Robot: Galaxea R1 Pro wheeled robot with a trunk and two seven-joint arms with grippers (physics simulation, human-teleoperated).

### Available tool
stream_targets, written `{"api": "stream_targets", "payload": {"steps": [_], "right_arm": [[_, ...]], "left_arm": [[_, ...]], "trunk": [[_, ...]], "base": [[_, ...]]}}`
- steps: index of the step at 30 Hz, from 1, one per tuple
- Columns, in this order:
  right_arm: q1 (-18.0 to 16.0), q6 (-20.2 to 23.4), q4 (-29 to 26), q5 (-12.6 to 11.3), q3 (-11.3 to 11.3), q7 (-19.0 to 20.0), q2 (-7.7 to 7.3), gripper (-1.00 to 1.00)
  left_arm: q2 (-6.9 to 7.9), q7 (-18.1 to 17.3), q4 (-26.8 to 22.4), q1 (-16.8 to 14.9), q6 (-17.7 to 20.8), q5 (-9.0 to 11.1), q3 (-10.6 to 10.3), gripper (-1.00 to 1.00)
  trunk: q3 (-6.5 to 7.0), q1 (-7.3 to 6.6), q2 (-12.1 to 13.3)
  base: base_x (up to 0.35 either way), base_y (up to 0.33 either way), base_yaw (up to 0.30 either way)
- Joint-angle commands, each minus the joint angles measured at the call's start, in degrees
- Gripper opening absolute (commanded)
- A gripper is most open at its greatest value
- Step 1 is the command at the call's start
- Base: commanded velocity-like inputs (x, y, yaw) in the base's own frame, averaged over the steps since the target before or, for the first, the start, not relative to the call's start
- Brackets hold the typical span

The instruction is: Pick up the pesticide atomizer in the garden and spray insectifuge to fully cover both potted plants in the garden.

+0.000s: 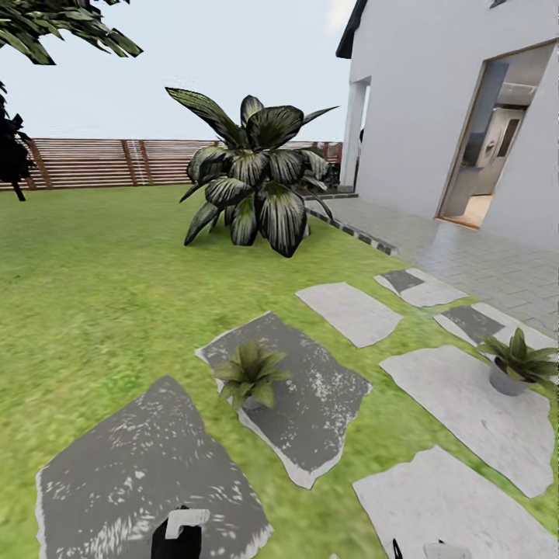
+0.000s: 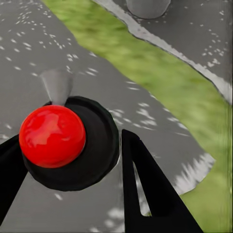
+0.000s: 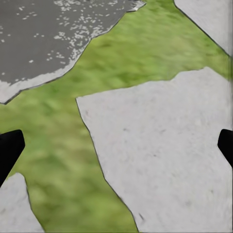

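The left gripper [image 2: 68, 170] hangs low over a dark grey speckled stepping stone [image 1: 140, 466], and between its two black fingers [image 2: 150, 194] sits the pesticide atomizer [image 2: 63, 141], seen from above as a round dark body with a glossy red ball on top and a pale grey nozzle sticking out on the side away from the fingers. One finger lies along each side of the dark body, so the jaws look closed around it, though I cannot make out the actual contact. Beyond the fingertips a strip of green lawn [image 2: 165, 73] crosses, and past that stands the grey pot of the nearer small potted plant [image 1: 250, 374], a rosette of pointed green leaves on a second dark stepping stone [image 1: 310, 396]. The right gripper [image 3: 116, 145] is spread wide, its black fingertips [image 3: 9, 148] at opposite edges of its wrist view with nothing between them; under it lies a pale grey paving stone [image 3: 160, 150] bordered by grass. The other small potted plant [image 1: 514, 361] stands on a pale stone [image 1: 473, 411] further out on the right arm's side. Behind them rise a big striped broad-leaved plant [image 1: 252, 182], a brown slatted fence [image 1: 101, 161] and a white house wall [image 1: 419, 109].
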Motion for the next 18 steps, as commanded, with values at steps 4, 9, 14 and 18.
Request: {"api": "stream_targets", "payload": {"steps": [4, 9, 14, 18], "right_arm": [[-0.04, -0.10, 0.04, 0.22, 0.05, -0.20, 0.00, 1.00], [-0.04, 0.06, -0.41, 0.34, 0.28, 0.01, 0.05, 1.00], [-0.23, 0.24, -3.17, 6.35, 3.57, 0.19, -0.37, 1.00], [-2.21, 0.32, -3.78, 16.72, 4.92, 0.75, -0.49, 1.00]], "left_arm": [[0.03, 0.16, -0.01, -0.03, -0.20, 0.11, -0.22, -1.00], [0.12, -0.12, -0.74, -0.14, -0.15, -0.54, -0.82, -1.00], [2.79, -1.17, -0.41, -0.86, -0.15, -4.53, -0.92, -1.00], [4.79, -7.25, -0.42, -1.01, 0.16, -10.10, -0.91, -1.00]], "trunk": [[-0.05, 0.00, -0.02], [-0.05, 0.00, -0.02], [-0.05, 0.00, -0.02], [-0.05, 0.00, -0.02]], "base": [[0.120, -0.262, 0.177], [0.118, -0.176, 0.134], [0.019, -0.025, 0.015], [0.002, -0.003, 0.002]]}}
